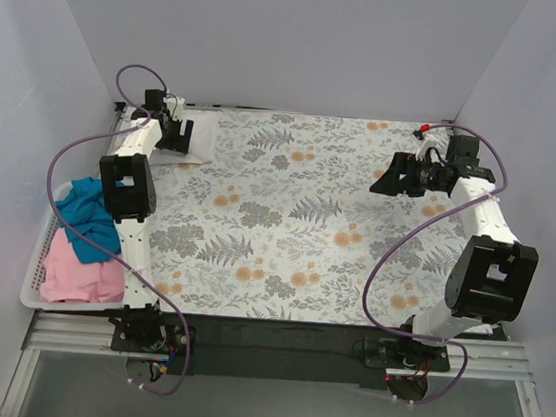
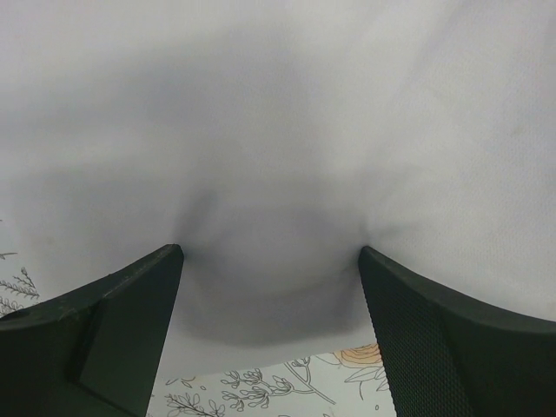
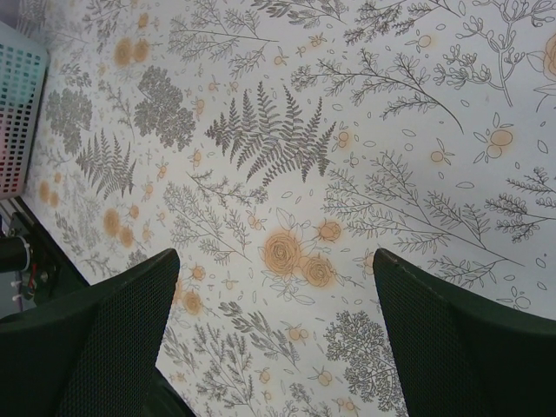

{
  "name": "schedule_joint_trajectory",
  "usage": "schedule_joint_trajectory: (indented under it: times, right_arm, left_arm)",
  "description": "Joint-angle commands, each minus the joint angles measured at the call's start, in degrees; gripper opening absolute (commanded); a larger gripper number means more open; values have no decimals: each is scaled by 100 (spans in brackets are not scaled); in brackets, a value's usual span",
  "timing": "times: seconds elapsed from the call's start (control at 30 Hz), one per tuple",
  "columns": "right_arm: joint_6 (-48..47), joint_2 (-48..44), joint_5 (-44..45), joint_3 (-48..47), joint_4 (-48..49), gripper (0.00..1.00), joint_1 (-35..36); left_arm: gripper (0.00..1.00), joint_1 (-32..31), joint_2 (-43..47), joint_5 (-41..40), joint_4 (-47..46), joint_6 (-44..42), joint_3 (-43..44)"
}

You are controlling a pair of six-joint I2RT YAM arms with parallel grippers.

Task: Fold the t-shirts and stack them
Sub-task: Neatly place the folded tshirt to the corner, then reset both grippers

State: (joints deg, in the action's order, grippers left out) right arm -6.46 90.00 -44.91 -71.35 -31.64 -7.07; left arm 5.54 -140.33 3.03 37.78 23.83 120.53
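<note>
**One shirt down at far-left corner, two left in basket**

White shirt (image 1: 202, 148) lay at the far-left corner of the bench as a small, compact rectangle on the table cover (image 1: 296, 229). Judged folded and placed, so it served as the base of the stack.

Left gripper (image 1: 176, 133) was over that shirt. In the left wrist view the fingers (image 2: 122, 304) were spread wide, and their tips met the white cloth, which dimpled and shadowed between them. No fold of cloth was caught between the pads, so this read as resting or pressing on the shirt, not a pinch.

Right gripper (image 1: 387, 181) hung above the right side of the bench, towards the far edge. Its fingers were spread with only the patterned cover showing between them. It held nothing.

Basket (image 1: 31, 298) sat off the near-left corner, beside the left edge. Teal shirt (image 1: 91, 216) was heaped in it, crumpled, on its far side. Pink shirt (image 1: 81, 273) was bunched at its near end. Both were unfolded, and neither gripper touched them.

Progress estimate: roughly a third done. Remaining work is to take the teal and pink shirts out, spread and fold each on the open middle of the bench, then stack them on the white one. Could not tell whether more shirts lay hidden under those two.
</note>
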Motion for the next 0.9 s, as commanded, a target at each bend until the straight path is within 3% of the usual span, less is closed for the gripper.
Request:
schedule_joint_trajectory:
  times: [0.0,0.3,0.47,0.63,0.77,0.87]
  right_arm:
    - [-110,62,-9,-19,-44,98,-22]
    - [-127,45,-88,-98,-79,98,-31]
    - [-101,27,-168,-300,-97,99,-31]
    - [-75,-78,-229,-458,-88,98,-31]
    - [-136,-236,-142,-529,-106,98,-31]
    - [-215,-324,25,-503,-132,98,-31]
  left_arm:
    - [82,8,-248,-92,282,-678,-92]
    - [87,96,-91,-4,19,-828,67]
    - [94,88,645,251,-104,-872,444]
    - [97,27,1718,742,-491,-661,226]
    - [97,-465,2570,674,-271,-310,-134]
    - [97,-1413,3204,-64,-218,-73,-810]
